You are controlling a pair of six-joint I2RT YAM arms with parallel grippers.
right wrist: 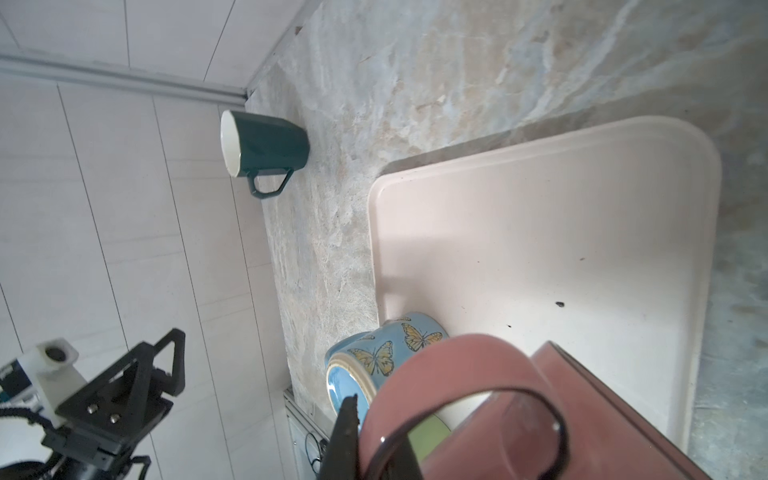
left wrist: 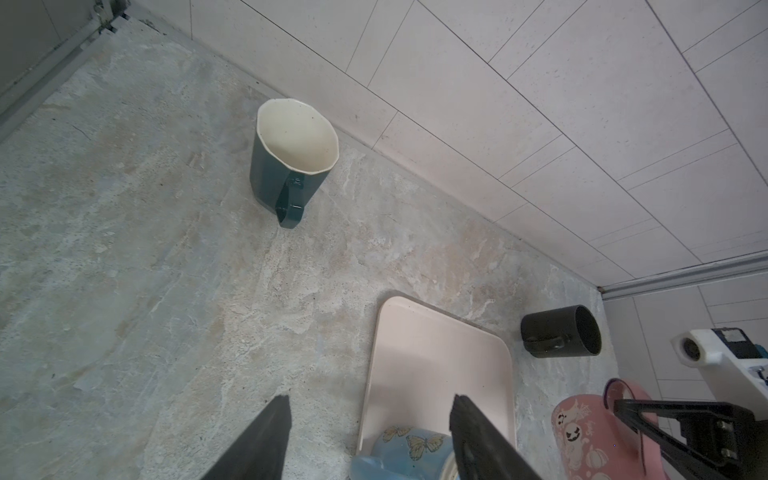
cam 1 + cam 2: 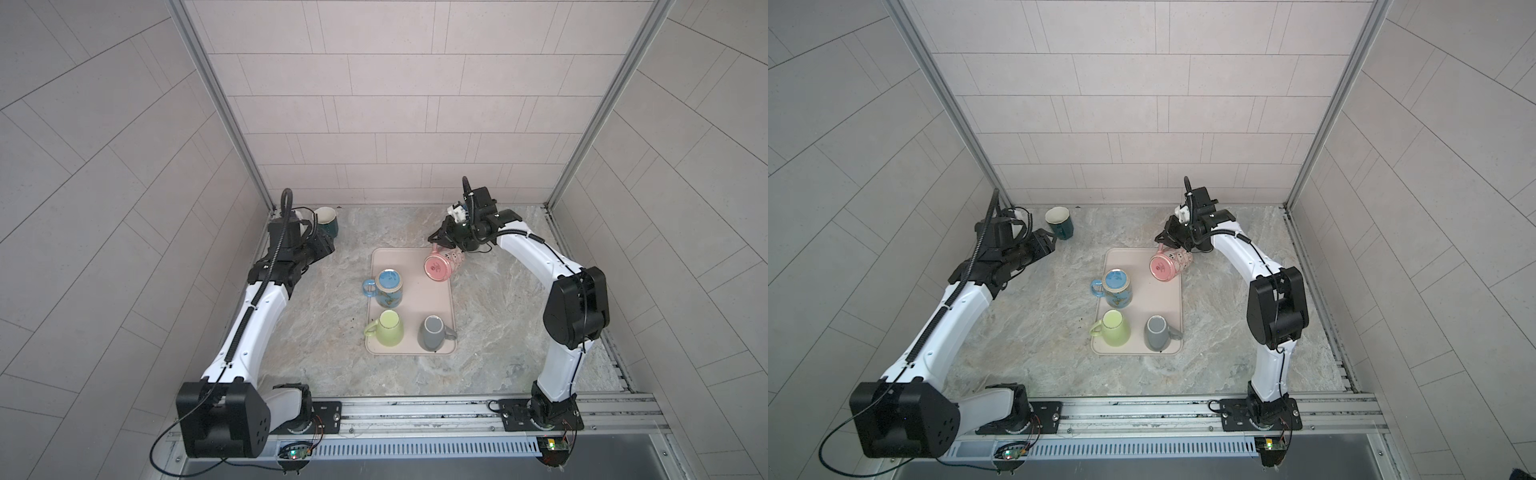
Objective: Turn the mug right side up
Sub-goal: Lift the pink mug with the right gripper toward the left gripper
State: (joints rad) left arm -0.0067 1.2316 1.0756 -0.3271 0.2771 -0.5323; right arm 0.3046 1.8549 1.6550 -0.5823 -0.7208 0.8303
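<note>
Pink mug (image 3: 439,267) tilts sideways at the tray's (image 3: 415,305) far right corner, handle (image 1: 453,365) pinched tight in the right gripper (image 3: 437,243). Roll it upright slowly, clear of the 3 other mugs (image 3: 388,286), then lower. Left gripper (image 3: 327,246) gapes, empty.

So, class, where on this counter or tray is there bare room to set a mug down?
Free: the counter between tray and left arm; the far strip between the dark green mug and the right jaws; the counter nearside of the tray. Crowded: the tray, with blue mug, lime mug, grey mug, and the pink mug tilted in those jaws.
</note>
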